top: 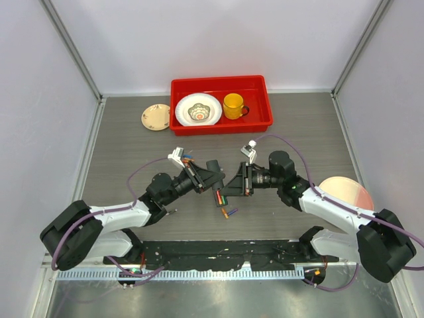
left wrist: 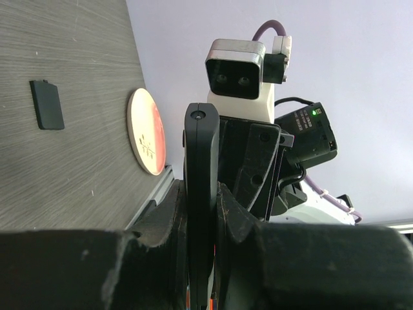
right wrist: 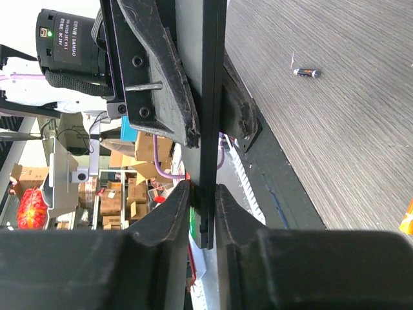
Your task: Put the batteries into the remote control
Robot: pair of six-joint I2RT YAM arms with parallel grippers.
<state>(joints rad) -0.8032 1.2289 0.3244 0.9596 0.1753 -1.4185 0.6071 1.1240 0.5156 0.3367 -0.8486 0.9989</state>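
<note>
The remote control (left wrist: pixel 197 148) is a slim black bar held edge-on between both grippers above the table; it also shows in the right wrist view (right wrist: pixel 211 97). My left gripper (left wrist: pixel 201 194) is shut on one end, my right gripper (right wrist: pixel 203 194) on the other. In the top view the left gripper (top: pixel 213 175) and right gripper (top: pixel 237 180) meet at table centre and partly hide the remote. Orange and purple batteries (top: pixel 230 212) lie on the table just below. More coloured batteries (top: pixel 218 197) show right under the grippers. One dark battery (right wrist: pixel 306 72) lies alone on the table.
A small black flat cover (left wrist: pixel 46 104) lies on the table. A pink round disc (top: pixel 346 192) sits at the right. A red tray (top: pixel 260 120) at the back holds a white bowl (top: pixel 198 110) and a yellow cup (top: pixel 233 105). A small patterned plate (top: pixel 156 117) lies left of it.
</note>
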